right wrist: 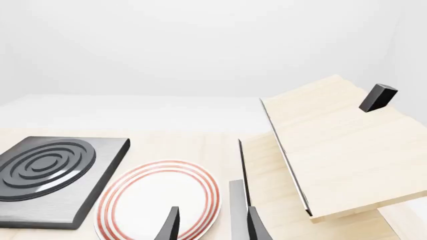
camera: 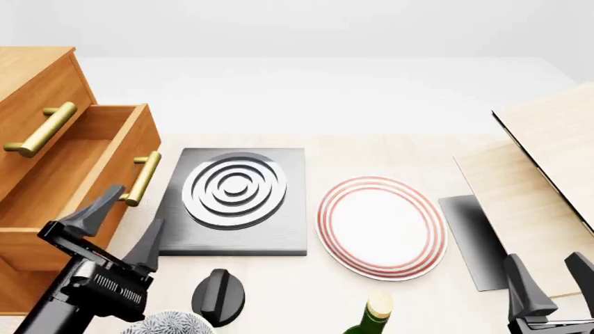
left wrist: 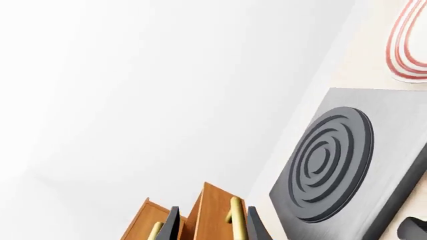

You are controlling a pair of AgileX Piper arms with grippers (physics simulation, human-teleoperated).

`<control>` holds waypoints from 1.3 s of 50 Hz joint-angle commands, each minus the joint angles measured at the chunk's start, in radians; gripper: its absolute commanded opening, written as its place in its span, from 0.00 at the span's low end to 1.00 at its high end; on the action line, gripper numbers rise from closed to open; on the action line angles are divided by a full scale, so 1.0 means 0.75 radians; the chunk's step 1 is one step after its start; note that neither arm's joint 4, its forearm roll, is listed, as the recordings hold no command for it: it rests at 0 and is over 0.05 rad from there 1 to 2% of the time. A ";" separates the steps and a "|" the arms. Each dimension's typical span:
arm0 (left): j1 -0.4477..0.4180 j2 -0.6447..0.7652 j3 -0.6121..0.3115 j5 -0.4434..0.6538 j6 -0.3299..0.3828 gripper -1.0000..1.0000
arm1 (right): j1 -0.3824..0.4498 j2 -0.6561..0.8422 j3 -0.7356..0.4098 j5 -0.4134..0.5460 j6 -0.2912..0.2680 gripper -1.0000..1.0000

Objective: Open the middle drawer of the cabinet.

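The black left gripper (camera: 116, 226) gaped, holding nothing.
One orange-brown wooden middle drawer (camera: 69, 188) stood pulled out just beyond it; the right gripper (camera: 549, 280) apparently gaped too.

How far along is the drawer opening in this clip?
Mostly done: the middle drawer juts well out of the cabinet, its inside showing. In hand: nothing; the left pincer is open just off the handle, and the right pincer idles open. Left: at most pulling further.

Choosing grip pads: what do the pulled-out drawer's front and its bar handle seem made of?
The orange-brown wooden middle drawer looks like smooth satin wood, with faint grain lines. Its brass-coloured bar handle looks like polished metal, given its golden sheen; being rendered, neither is certain.
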 commanded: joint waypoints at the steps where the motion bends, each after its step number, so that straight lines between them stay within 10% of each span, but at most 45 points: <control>1: -0.076 -0.066 0.006 -0.006 -0.069 1.00 | -0.008 -0.010 -0.001 0.000 0.003 1.00; 16: -0.127 -0.166 0.006 0.038 -0.090 1.00 | -0.008 -0.012 -0.001 0.002 0.004 1.00; 25: -0.172 -0.528 0.005 0.360 -0.129 1.00 | -0.008 -0.012 -0.001 0.002 0.004 1.00; 43: -0.087 -1.005 -0.308 1.243 -0.528 1.00 | -0.008 -0.010 -0.001 0.000 0.004 1.00; 65: -0.024 -0.889 -0.637 1.646 -0.908 1.00 | -0.008 -0.010 -0.001 0.000 0.004 1.00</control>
